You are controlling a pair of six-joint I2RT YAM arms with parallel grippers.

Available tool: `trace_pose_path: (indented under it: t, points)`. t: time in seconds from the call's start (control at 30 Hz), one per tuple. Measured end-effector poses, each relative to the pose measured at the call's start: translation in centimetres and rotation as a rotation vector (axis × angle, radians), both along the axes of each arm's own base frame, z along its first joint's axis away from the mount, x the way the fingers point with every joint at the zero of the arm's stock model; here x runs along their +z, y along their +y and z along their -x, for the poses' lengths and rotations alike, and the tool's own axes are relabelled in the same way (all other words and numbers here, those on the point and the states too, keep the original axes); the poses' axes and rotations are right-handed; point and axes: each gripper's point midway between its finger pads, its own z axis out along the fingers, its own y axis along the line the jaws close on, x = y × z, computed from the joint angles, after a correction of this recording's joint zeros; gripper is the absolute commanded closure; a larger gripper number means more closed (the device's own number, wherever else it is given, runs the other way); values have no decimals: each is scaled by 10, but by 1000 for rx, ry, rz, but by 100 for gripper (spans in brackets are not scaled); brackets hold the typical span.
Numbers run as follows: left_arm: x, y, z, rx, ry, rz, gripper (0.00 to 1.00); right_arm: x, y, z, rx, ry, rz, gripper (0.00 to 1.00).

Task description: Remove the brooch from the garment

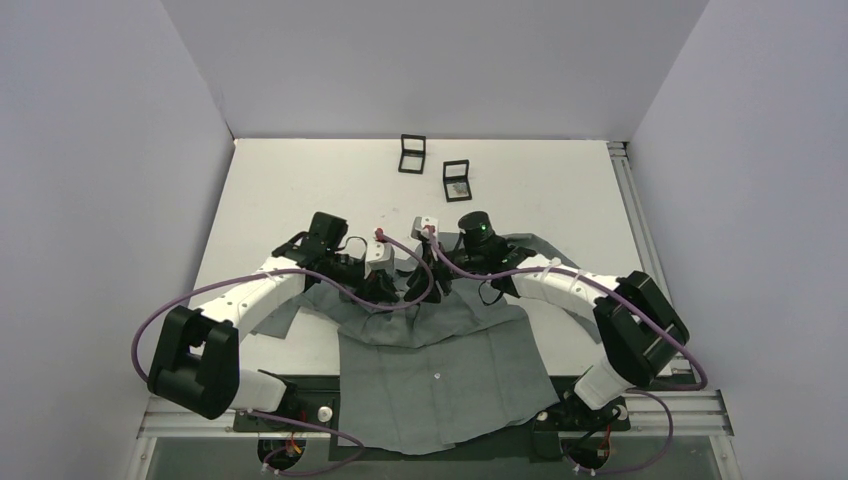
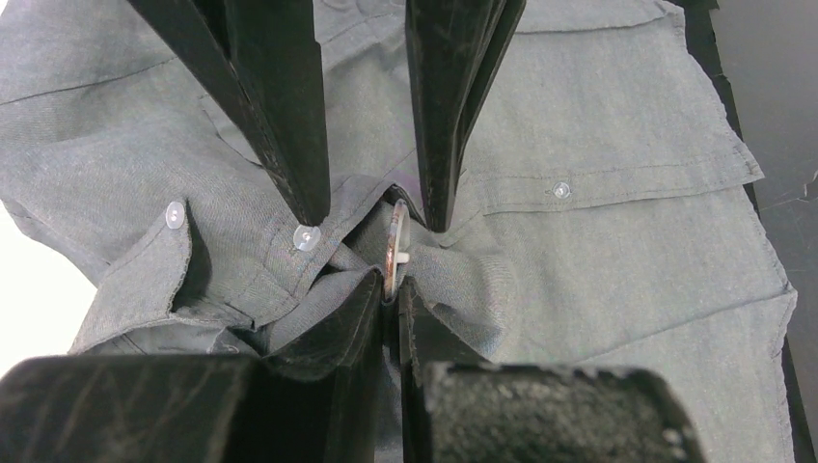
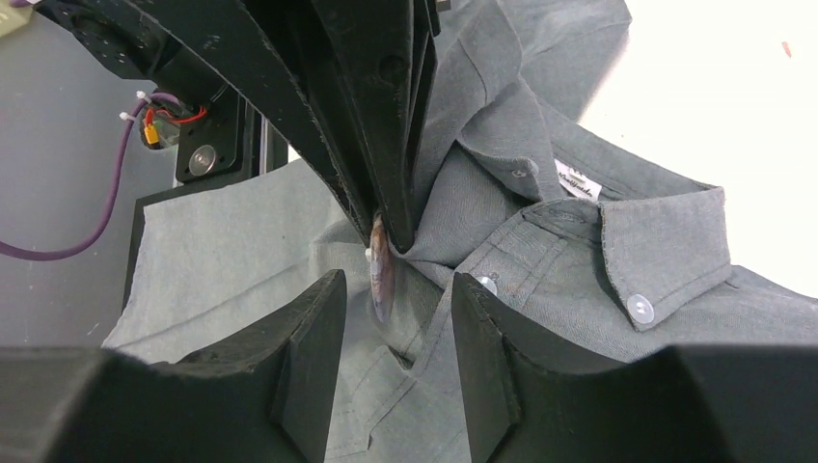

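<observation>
1. Two small square black boxes (image 1: pixel 412 153) stand at the upper middle of the white table (image 1: pixel 290 180), well apart from the arms. Bunched folds and a white button (image 2: pixel 305 236) crowd the pinch.
2. The left gripper (image 2: pixel 391 292) is clamped on the brooch (image 2: pixel 395 241) — the right gripper (image 3: pixel 397 289) is spread, one finger on each side of it.
3. The brooch stands edge-on at mid-frame in both wrist views — a thin reddish-brown disc on the grey collared shirt (image 2: pixel 598 145).

Plain grey shirt (image 1: pixel 440 370) with white buttons (image 2: pixel 305 237); reddish-brown brooch (image 3: pixel 378 275) at the shirt's collar; purple cables (image 1: pixel 134 350) beside the shirt; white table (image 1: pixel 300 190) under the shirt; black boxes (image 1: pixel 411 167) beyond the shirt.
</observation>
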Motion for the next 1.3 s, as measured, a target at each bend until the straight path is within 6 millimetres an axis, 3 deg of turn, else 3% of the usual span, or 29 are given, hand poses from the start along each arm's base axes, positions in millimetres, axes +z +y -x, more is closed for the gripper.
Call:
trace_pose_path:
  t: [0.07,0.13,0.17,0.3,0.5,0.73,0.9,1.13,1.3]
  points:
    - [0,0,0,-3,-2,-1,100,-4,0,-1,-3,6,8,63]
    - [0,0,1,-4,1,-4,100,-6,0,-1,-4,10,13,71]
    - [-1,0,1,-4,2,-5,100,-7,0,-1,-5,11,14,81]
    - [-3,1,0,4,-5,-19,100,-9,2,2,4,23,15,100]
    - [-3,4,-5,46,22,-26,80,-6,5,1,-9,28,-2,100]
    - [-1,20,-34,231,85,61,60,-5,0,-16,-160,106,-107,100]
    - [-2,29,-41,294,128,98,48,10,1,-31,-232,190,-225,100]
    - [14,29,-46,334,131,192,33,21,2,-31,-252,259,-318,100]
    - [37,28,-63,411,106,294,22,28,2,-30,-258,274,-354,100]
